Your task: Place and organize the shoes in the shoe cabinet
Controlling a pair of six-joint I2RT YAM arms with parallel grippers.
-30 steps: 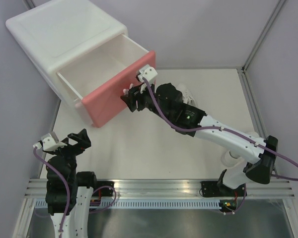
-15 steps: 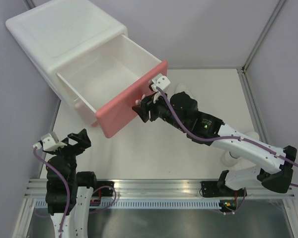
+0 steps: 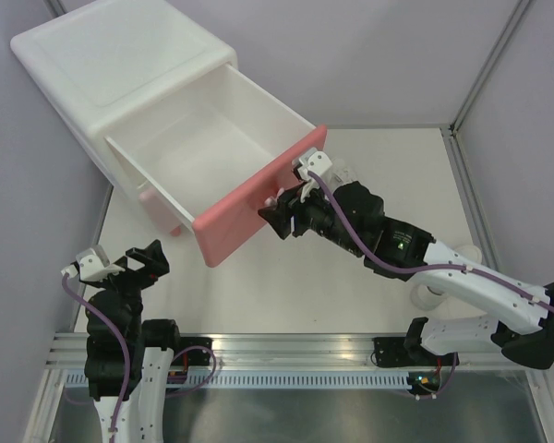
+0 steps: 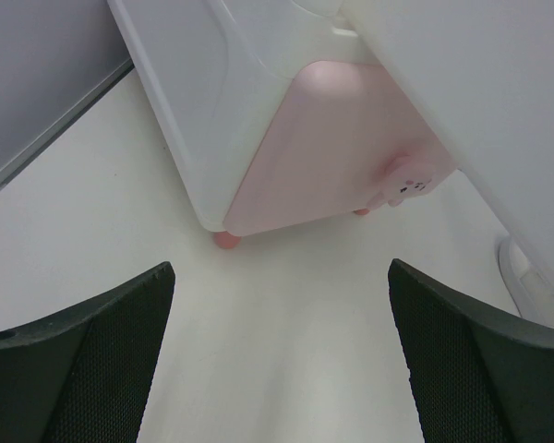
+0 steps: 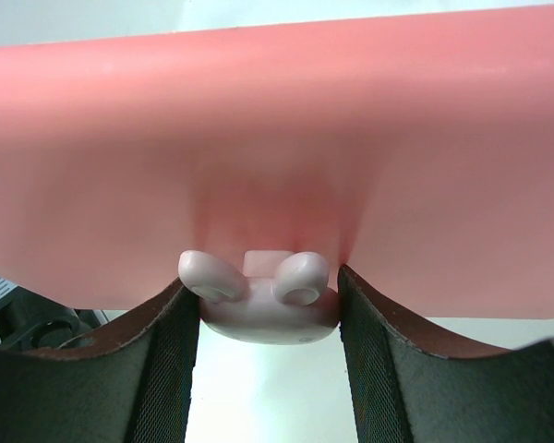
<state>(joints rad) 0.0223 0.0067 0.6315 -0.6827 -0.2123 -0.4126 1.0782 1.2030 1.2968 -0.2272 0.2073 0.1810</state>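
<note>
Shoe cabinet (image 3: 120, 69) stands at far-left of desk (image 3: 258, 286) with its upper drawer (image 3: 254, 205) pulled well out, right hand (image 5: 263, 360) closed on the drawer's bunny knob (image 5: 258, 295), fingers (image 5: 166, 369) touching both sides, left hand (image 4: 277, 360) spread wide, holding nothing, facing the lower drawer.

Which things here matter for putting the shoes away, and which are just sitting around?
Job: cabinet, open upper drawer, its knob gripped by the right gripper, a partly hidden shoe.
Just there: idle open left gripper, rail, cables.
</note>
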